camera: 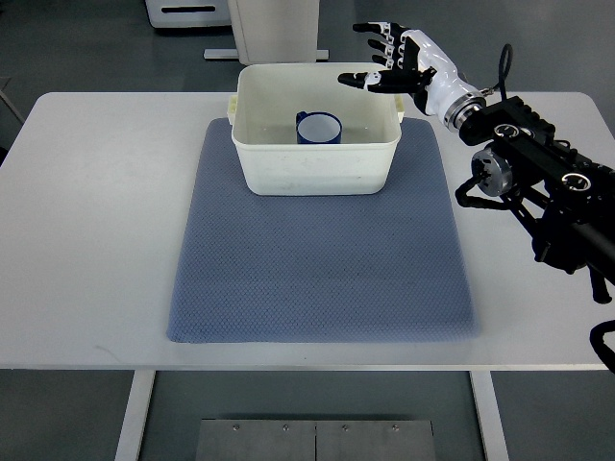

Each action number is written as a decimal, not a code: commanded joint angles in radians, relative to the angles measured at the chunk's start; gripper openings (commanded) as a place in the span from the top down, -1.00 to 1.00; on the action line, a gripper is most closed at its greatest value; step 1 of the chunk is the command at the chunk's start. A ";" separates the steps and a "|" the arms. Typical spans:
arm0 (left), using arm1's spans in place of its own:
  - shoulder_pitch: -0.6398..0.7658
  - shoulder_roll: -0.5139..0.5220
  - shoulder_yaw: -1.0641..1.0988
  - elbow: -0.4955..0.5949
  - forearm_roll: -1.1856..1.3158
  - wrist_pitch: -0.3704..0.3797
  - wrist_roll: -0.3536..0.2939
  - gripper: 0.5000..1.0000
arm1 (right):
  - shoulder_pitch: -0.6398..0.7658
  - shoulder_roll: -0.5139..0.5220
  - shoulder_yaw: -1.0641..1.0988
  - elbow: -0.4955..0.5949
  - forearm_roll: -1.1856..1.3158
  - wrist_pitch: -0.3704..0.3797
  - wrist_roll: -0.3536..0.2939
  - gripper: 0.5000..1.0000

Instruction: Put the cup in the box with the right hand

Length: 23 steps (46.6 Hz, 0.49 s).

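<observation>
Small blue enamel cup [319, 128] sits upright inside the cream plastic box [315, 173].
Right hand [392, 62], fingers spread and empty at the box's two o'clock, should lift clear without clipping the rim.

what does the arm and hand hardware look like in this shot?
Only the right arm shows. It is matte black, built of blocky segments with round silver joint caps and a thin black cable looping above the forearm. The right hand has a glossy white shell at palm and wrist, a metallic wrist collar, and black jointed fingers with pale patches on them. No readable markings.
</observation>
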 commanded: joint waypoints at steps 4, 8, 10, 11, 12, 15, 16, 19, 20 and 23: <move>0.000 0.000 0.000 0.000 0.000 0.000 0.000 -1.00 | -0.009 -0.052 0.004 0.000 0.059 0.000 0.000 -0.99; 0.000 0.000 0.000 0.000 0.000 0.000 0.000 -1.00 | -0.018 -0.082 0.004 -0.002 0.113 0.000 0.000 -1.00; 0.000 0.000 0.000 0.000 0.000 0.000 0.000 -1.00 | -0.026 -0.094 0.004 -0.003 0.139 0.000 0.000 -1.00; 0.000 0.000 0.000 0.000 0.000 0.000 0.000 -1.00 | -0.032 -0.100 0.004 -0.003 0.152 -0.001 0.000 -1.00; 0.000 0.000 0.000 0.000 0.000 0.000 0.000 -1.00 | -0.038 -0.106 0.004 -0.003 0.163 -0.001 0.000 -1.00; 0.000 0.000 0.000 0.000 0.000 0.000 0.000 -1.00 | -0.060 -0.125 0.013 -0.005 0.188 -0.001 0.000 -1.00; 0.000 0.000 0.000 0.000 0.000 0.000 0.000 -1.00 | -0.067 -0.126 0.018 -0.006 0.194 -0.001 0.000 -1.00; 0.000 0.000 0.000 0.000 0.000 0.000 0.000 -1.00 | -0.093 -0.128 0.038 -0.011 0.208 -0.001 0.000 -1.00; 0.000 0.000 0.000 0.000 0.000 0.000 0.000 -1.00 | -0.103 -0.129 0.047 -0.011 0.208 -0.001 -0.002 -1.00; 0.000 0.000 0.000 0.000 0.000 0.000 0.000 -1.00 | -0.129 -0.125 0.069 -0.019 0.208 -0.001 -0.002 -1.00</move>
